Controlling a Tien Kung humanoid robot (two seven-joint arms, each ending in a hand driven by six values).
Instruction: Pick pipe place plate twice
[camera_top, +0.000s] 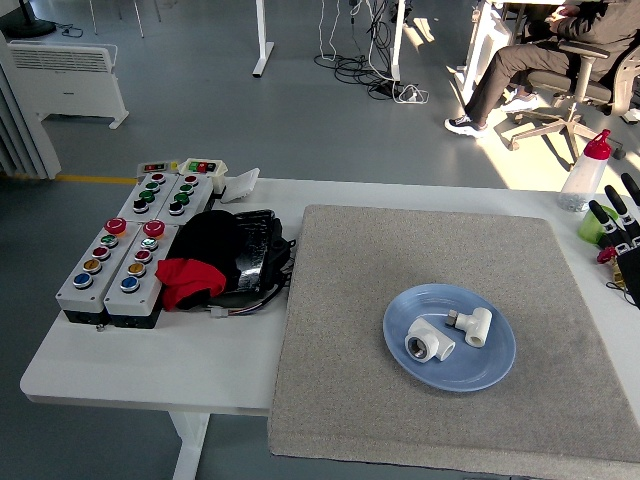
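Observation:
A blue plate (492, 371) lies on the grey mat (420, 250) at the right of the table. Two white pipe fittings rest in it: a larger elbow (428, 341) on the left and a smaller tee (472, 325) on the right. My right hand (622, 232) is at the picture's right edge, well away from the plate, with its fingers spread and holding nothing. My left arm is out of view.
Grey button boxes (128, 250) stand at the table's left, with a black and red bundle (215, 258) beside them. A clear bottle with a red cap (585, 173) and a green cup (594, 224) stand at the far right. A person sits on a chair (575, 70) beyond the table.

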